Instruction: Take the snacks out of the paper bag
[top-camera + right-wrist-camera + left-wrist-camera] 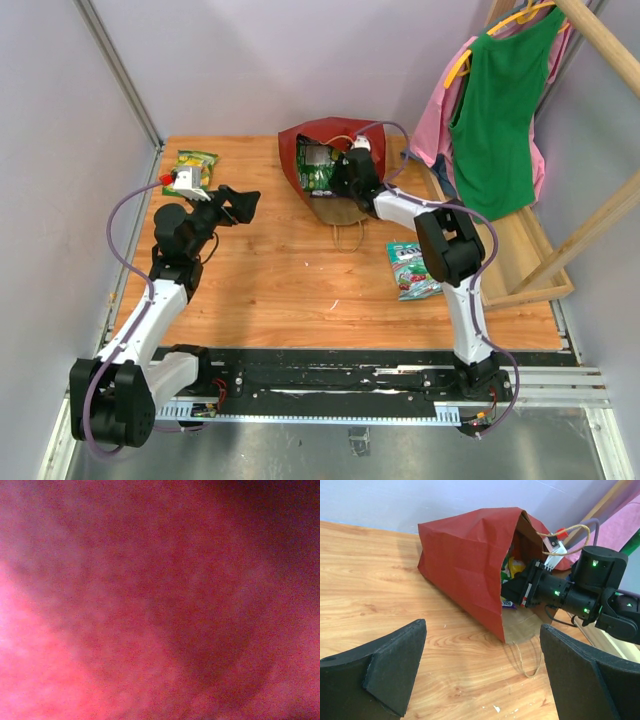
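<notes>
Wooden table [280, 290], bag [465, 565] on its side. Packets [514, 569] judged light, slippery; pinch an edge. Left claw [485, 666] spread; right claw [519, 587]: cannot tell.

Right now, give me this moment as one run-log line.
left pincer: open, hovering | right pincer: inside paper bag, grip hidden | out: green-yellow packet, teal-white packet | inside: more packets

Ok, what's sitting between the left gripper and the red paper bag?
Nothing much. In the left wrist view, only wooden table with the bag's string handle and a few small white scraps lies between the open left gripper and the red paper bag.
</notes>
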